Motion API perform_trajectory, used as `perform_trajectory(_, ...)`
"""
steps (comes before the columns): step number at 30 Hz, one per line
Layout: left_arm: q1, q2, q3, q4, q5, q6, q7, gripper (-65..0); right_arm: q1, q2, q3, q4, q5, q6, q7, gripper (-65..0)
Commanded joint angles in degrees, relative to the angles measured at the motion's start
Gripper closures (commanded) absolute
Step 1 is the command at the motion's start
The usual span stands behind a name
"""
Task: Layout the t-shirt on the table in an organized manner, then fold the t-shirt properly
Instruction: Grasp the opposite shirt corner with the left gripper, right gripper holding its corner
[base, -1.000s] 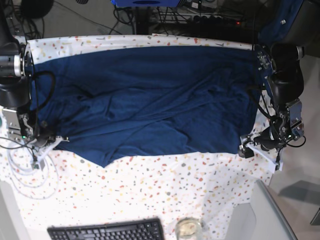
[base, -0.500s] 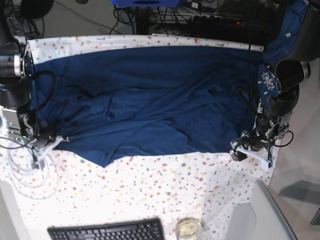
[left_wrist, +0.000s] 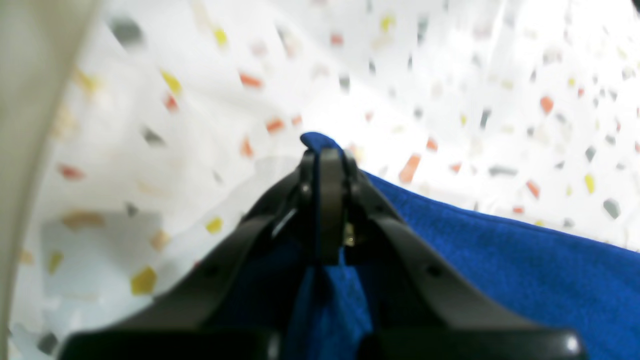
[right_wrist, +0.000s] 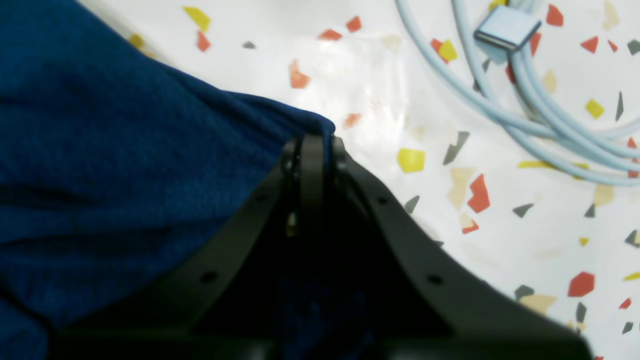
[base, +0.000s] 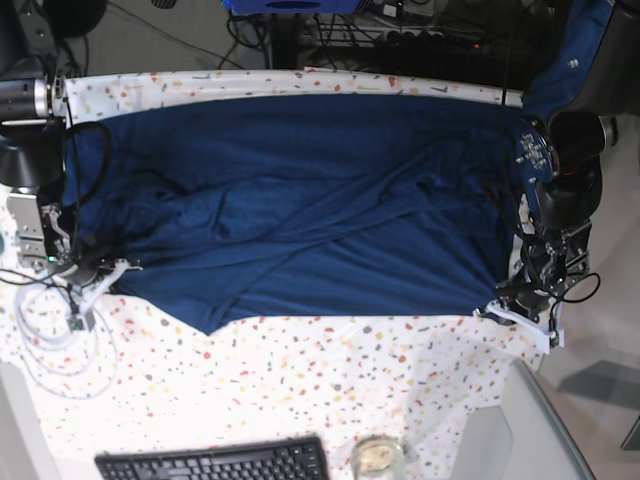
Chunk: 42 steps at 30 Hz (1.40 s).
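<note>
At the bottom of the base view, note the keyboard (base: 215, 462) on the desk (base: 330, 370). Beyond it, the t-shirt (base: 300, 200) lies spread across the middle, wrinkled; judge layout nearly complete, folding not begun. The left end effector (left_wrist: 322, 150) is clamped on a near shirt corner, lower right. The right end effector (right_wrist: 312, 142) is clamped on the opposite corner, beside the cable (right_wrist: 500, 115).
</note>
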Motion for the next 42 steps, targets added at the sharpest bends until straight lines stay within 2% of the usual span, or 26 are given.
perform_trajectory(1, -0.42, -0.65, 0.14, 2.03, -0.37, -0.27, -0.89, 0.0, 1.01, 0.94, 0.09, 2.15, 0.34, -0.09, 1.15, 0.0)
perform_trajectory(7, 4.24, -0.56, 8.14, 8.18, -1.16, -0.18, -0.89, 0.0, -0.66, 0.94, 0.36, 5.66, 0.34, -0.09, 1.15, 0.0)
perform_trajectory(15, 9.08, -0.47, 5.33, 14.95, -1.16, -0.18, -0.63, 0.0, -2.15, 1.11, 0.62, 10.32, 0.34, -0.09, 1.15, 0.0)
perform_trajectory(20, 10.92, -0.29, 1.81, 22.07, -1.16, -0.18, 6.05, 0.0, -2.94, 1.55, 0.62, 12.26, 0.34, -0.09, 1.15, 0.0)
perform_trajectory(26, 14.79, 1.20, 0.32, 30.42, -1.16, -0.27, 8.51, 0.0, -3.12, 1.81, 0.62, 12.35, 0.34, -0.09, 1.33, 0.0)
perform_trajectory(41, 15.67, 2.43, 0.32, 31.13, -1.16, -0.27, 8.51, 0.0, -2.68, 1.64, 0.53, 11.91, 0.34, -0.45, 1.06, 0.0)
perform_trajectory(42, 15.58, 2.43, 0.32, 31.13, -1.16, -0.27, 8.51, 0.0, -2.68, 1.64, 0.53, 11.91, 0.34, -0.45, 0.54, -2.3)
